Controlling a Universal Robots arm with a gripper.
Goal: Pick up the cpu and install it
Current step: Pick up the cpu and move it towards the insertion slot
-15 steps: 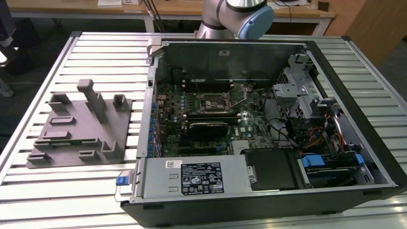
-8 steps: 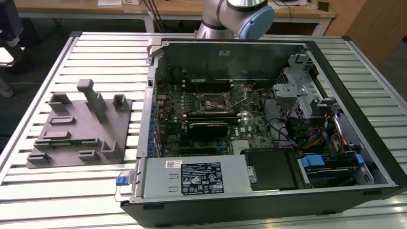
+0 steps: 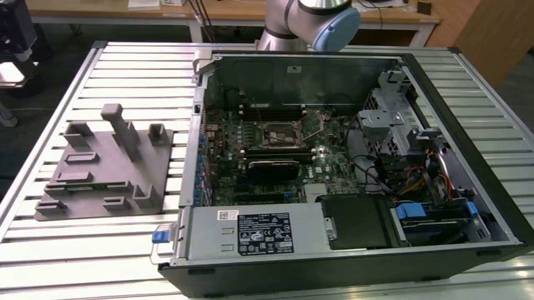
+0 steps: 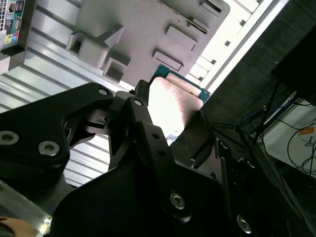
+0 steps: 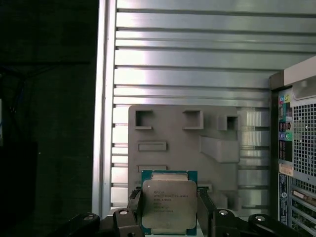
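Silver on top with a thin green rim, the cpu [image 5: 169,205] is pinched in the gripper [image 5: 169,211]. In the first wrist view one black finger [image 5: 135,210] presses each opposite edge, so the gripper is closed snug on the chip and carrying it. It hangs up off the table, with the grey plastic fixture [image 5: 173,133] lying flat on the slatted aluminium table [image 5: 197,59] beyond it. The corner of the computer case [image 5: 296,148] is just beside the fixture.

In the exterior view the case lies open, with the fixture on the exterior view's left of it. The green motherboard [image 3: 321,169] is exposed, its square socket [image 3: 279,132] near the middle. The arm [image 3: 309,19] rises behind the case's far wall.
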